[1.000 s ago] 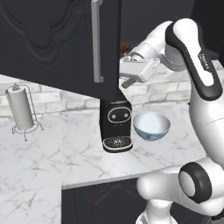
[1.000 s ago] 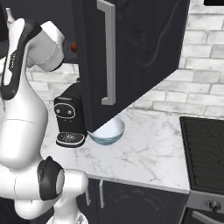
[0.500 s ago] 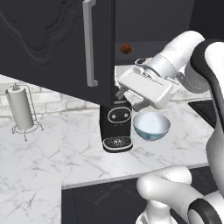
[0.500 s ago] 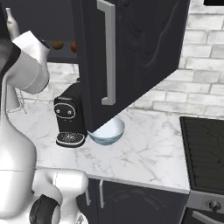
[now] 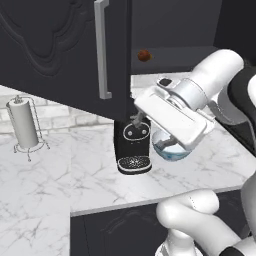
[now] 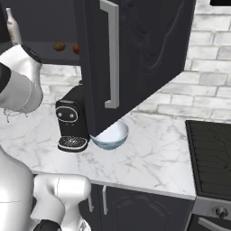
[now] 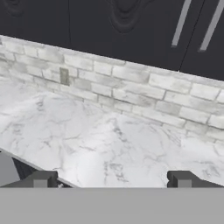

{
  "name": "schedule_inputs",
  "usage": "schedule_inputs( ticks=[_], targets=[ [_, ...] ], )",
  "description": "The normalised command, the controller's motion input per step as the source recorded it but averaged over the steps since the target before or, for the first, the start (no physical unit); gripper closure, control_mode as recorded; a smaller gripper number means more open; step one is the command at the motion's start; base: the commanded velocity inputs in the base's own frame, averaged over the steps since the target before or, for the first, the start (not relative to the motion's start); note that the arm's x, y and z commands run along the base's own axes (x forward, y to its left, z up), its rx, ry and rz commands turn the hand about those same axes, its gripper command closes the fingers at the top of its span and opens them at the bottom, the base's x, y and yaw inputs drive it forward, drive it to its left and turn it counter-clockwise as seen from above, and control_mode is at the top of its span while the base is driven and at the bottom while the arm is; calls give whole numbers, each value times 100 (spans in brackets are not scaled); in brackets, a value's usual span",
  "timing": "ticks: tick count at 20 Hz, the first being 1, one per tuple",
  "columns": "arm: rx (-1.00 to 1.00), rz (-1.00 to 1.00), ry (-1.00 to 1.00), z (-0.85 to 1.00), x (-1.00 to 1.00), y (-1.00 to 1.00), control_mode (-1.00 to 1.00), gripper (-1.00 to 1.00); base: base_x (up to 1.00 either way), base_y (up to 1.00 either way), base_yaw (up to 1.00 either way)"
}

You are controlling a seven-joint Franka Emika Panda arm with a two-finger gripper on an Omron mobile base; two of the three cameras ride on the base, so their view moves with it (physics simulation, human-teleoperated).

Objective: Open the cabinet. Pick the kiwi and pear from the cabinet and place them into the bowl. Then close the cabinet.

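The cabinet (image 5: 60,45) stands open, its door with the silver bar handle (image 6: 112,54) swung far out over the counter. On the shelf inside lie the yellowish-brown kiwi (image 6: 59,45) and, just right of it, the reddish-orange pear (image 6: 76,48) (image 5: 144,55). The white bowl (image 6: 109,135) sits on the counter under the door, beside the coffee machine; in the left base view my hand covers part of the bowl (image 5: 172,151). My gripper (image 5: 136,119) hangs below the shelf in front of the bowl. Its fingertips (image 7: 41,179) stand wide apart and open, with nothing between them.
A black coffee machine (image 5: 132,145) (image 6: 72,122) stands left of the bowl. A paper towel holder (image 5: 25,125) is at the far left of the marble counter (image 7: 100,140). A stove (image 6: 210,158) lies to the right. The brick wall (image 7: 131,87) runs behind.
My hand has come down and away from the open door's edge, turning to point left over the counter. The door swung slightly wider.
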Motion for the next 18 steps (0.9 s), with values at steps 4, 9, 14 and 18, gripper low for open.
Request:
schedule_inputs(
  ticks=[4, 9, 14, 18],
  targets=[
    [9, 0, -2, 3, -78, -73, -100, -100, 0, 0, 0],
    [1, 0, -9, 5, -27, -31, -100, -100, 0, 0, 0],
    [-2, -5, -15, 0, 6, 0, -100, -100, 0, 0, 0],
    [-3, -23, 0, 0, 30, -12, -100, -100, 0, 0, 0]
  ],
)
